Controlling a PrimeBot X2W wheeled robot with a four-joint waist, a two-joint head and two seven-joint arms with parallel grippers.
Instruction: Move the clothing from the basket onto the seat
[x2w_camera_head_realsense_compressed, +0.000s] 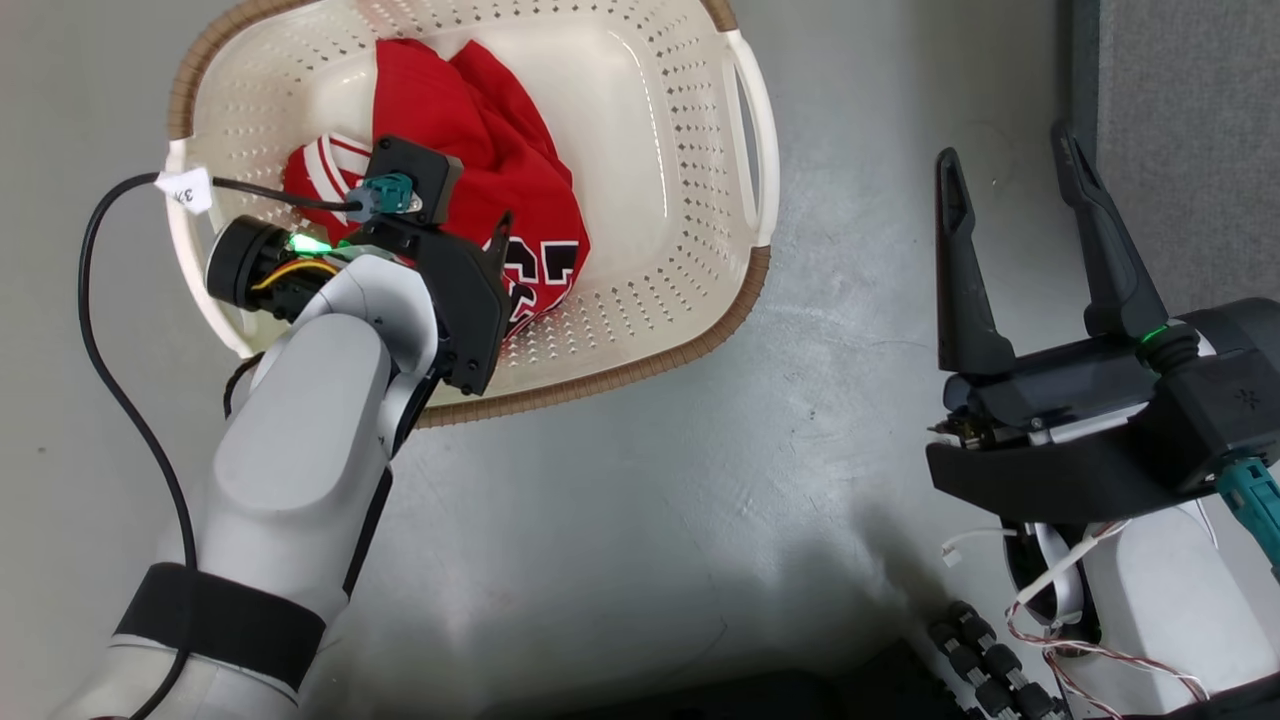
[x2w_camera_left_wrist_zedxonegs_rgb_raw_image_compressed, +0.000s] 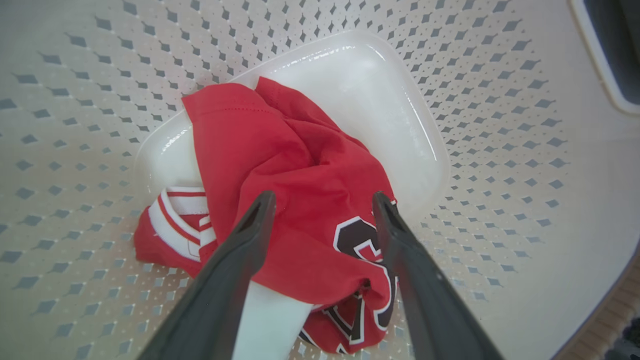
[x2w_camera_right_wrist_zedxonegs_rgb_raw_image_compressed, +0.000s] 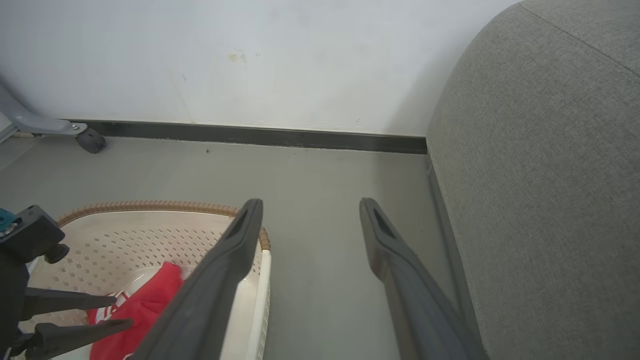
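The cream basket (x2w_camera_head_realsense_compressed: 650, 130) stands on the grey floor at the upper left, with the red clothing (x2w_camera_head_realsense_compressed: 470, 120) bunched inside it. A jersey with black numerals (x2w_camera_left_wrist_zedxonegs_rgb_raw_image_compressed: 360, 240) lies on top, and white-striped trim (x2w_camera_left_wrist_zedxonegs_rgb_raw_image_compressed: 175, 210) shows at its left. My left gripper (x2w_camera_left_wrist_zedxonegs_rgb_raw_image_compressed: 324, 197) is open and reaches down into the basket, its fingers straddling the jersey just above the fabric. The right gripper (x2w_camera_head_realsense_compressed: 1008, 150) stands open and empty over bare floor, between the basket and the grey seat (x2w_camera_head_realsense_compressed: 1190, 130). The right wrist view has the seat (x2w_camera_right_wrist_zedxonegs_rgb_raw_image_compressed: 550, 175), the basket (x2w_camera_right_wrist_zedxonegs_rgb_raw_image_compressed: 150, 235) and the clothing (x2w_camera_right_wrist_zedxonegs_rgb_raw_image_compressed: 145, 305).
A black cable (x2w_camera_head_realsense_compressed: 100, 330) loops from my left wrist (x2w_camera_head_realsense_compressed: 440, 290) over the basket's left side and back to the left arm. A white wall with a dark baseboard (x2w_camera_right_wrist_zedxonegs_rgb_raw_image_compressed: 250, 134) lies beyond the basket. A caster wheel (x2w_camera_right_wrist_zedxonegs_rgb_raw_image_compressed: 90, 141) stands at the wall's left.
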